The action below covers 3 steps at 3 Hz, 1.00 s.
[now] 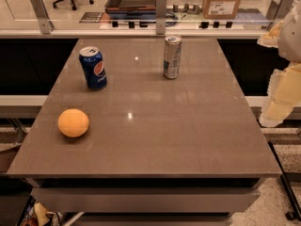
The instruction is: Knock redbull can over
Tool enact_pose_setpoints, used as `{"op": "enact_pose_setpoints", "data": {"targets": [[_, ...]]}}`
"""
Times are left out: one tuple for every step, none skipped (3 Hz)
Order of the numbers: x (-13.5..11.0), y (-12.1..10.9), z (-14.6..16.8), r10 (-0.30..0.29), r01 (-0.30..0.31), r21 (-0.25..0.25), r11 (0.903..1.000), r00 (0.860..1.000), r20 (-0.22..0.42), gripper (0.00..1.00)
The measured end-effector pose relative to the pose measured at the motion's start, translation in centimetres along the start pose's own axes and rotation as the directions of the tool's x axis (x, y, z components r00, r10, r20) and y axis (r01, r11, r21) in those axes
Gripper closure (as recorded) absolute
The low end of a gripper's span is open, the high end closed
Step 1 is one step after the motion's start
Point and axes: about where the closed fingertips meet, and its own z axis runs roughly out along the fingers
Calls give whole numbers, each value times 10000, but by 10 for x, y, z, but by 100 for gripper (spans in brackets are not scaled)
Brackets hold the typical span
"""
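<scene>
The redbull can (172, 57) is a slim silver-grey can with bluish markings. It stands upright at the far middle of the grey table (155, 131). My gripper (282, 95) is a pale cream shape at the right edge of the view, beyond the table's right side. It is well to the right of the can, apart from it and holding nothing that I can see.
A wider dark-blue Pepsi can (93, 68) stands upright at the far left of the table. An orange (73, 123) lies at the near left. A glass partition with metal posts (161, 6) runs behind the table's far edge.
</scene>
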Motion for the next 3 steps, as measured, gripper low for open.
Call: {"op": "enact_pose_setpoints", "data": {"targets": [[0,0,0,0,0,0,10000,10000,0,0],[-5,-4,1,19,-21,121,9999,9997,223,0],[-18,-16,11,82,-110,282,9995,9952,978,0]]}}
